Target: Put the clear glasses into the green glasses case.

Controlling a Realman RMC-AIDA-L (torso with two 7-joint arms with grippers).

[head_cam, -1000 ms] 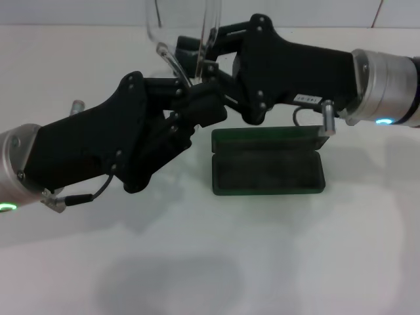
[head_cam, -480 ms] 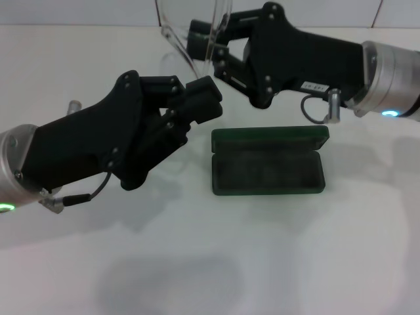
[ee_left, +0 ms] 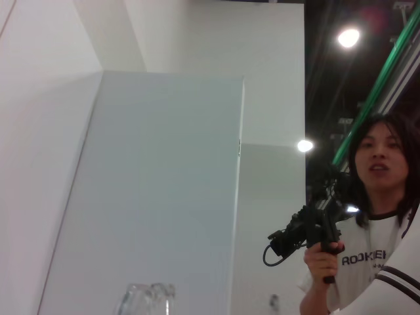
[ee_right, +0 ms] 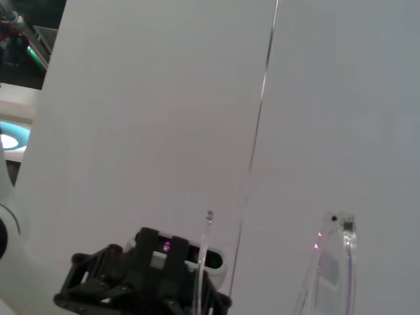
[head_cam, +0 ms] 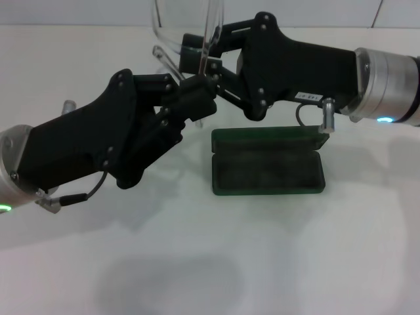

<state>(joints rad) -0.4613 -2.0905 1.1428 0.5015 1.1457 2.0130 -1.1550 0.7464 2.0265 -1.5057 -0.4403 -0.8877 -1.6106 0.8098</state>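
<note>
Overhead, in the head view, the green glasses case [head_cam: 268, 161] lay open on the white table [head_cam: 275, 262], lid tipped back, dark lining showing. Up and behind the case's left end, the right gripper [head_cam: 197, 56] pinched the clear glasses [head_cam: 187, 33], which hung in the air well above the table. The left gripper [head_cam: 197, 98] sat over part of them, its fingers drawn close together, nearly touching the right gripper; whether it touched the glasses could not be told. A small white label on the right arm was too small to read.

From the left wrist, a clear tip of the glasses [ee_left: 146, 298] showed against a pale wall, and a person [ee_left: 367, 216] held a camera [ee_left: 308, 226]; the shirt read "ROOKIE".

From the right wrist, a clear temple arm [ee_right: 331, 262] rose beside the black left gripper [ee_right: 141, 282].
</note>
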